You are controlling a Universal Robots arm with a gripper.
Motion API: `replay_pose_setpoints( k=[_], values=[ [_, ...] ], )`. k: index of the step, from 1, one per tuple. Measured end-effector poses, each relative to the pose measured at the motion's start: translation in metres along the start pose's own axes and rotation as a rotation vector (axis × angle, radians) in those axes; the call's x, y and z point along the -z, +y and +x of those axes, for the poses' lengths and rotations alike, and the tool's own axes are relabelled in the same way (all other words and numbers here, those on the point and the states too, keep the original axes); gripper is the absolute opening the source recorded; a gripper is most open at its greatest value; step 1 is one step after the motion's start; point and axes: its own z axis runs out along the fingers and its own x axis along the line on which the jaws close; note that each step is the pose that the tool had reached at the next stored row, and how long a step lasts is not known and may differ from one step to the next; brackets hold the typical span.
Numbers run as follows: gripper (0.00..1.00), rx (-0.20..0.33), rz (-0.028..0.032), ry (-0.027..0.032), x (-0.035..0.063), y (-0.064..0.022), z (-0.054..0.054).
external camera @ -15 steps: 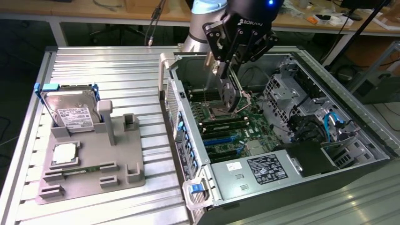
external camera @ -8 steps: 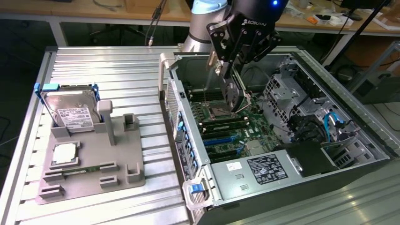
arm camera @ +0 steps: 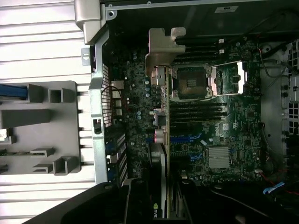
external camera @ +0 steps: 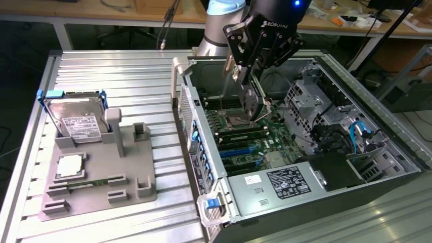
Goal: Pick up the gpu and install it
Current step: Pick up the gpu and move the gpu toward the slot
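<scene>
My gripper (external camera: 248, 71) is shut on the gpu (external camera: 252, 101), a thin card with a dark cooler that hangs on edge inside the open computer case (external camera: 202, 152). The card's lower end is well above the motherboard (external camera: 246, 147), near the CPU socket (external camera: 240, 120). In the wrist view the gpu (arm camera: 159, 140) runs edge-on from my gripper (arm camera: 159, 205) out to its silver end bracket (arm camera: 162, 49), which lies over the board beside the socket (arm camera: 189, 81) and close to the case's rear wall (arm camera: 100, 107).
A grey fixture (external camera: 128, 177) on the ribbed table at the exterior view's left holds a silver hard drive (external camera: 78, 119), a square chip (external camera: 70, 166) and a narrow green memory stick (external camera: 91, 183). Drive cages and blue cables (external camera: 357, 134) crowd the case's right side. A silver-grey power supply (external camera: 290, 183) sits near the front.
</scene>
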Motion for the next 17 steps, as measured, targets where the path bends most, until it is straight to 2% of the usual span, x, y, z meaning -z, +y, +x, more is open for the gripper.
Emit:
replay_pose_setpoints(
  k=[6,17],
  values=[
    [0.27,0.0,0.0,0.0,0.0002,0.0005,-0.007],
    [0.27,0.0,0.0,0.0,0.0007,0.0016,-0.028]
  ],
)
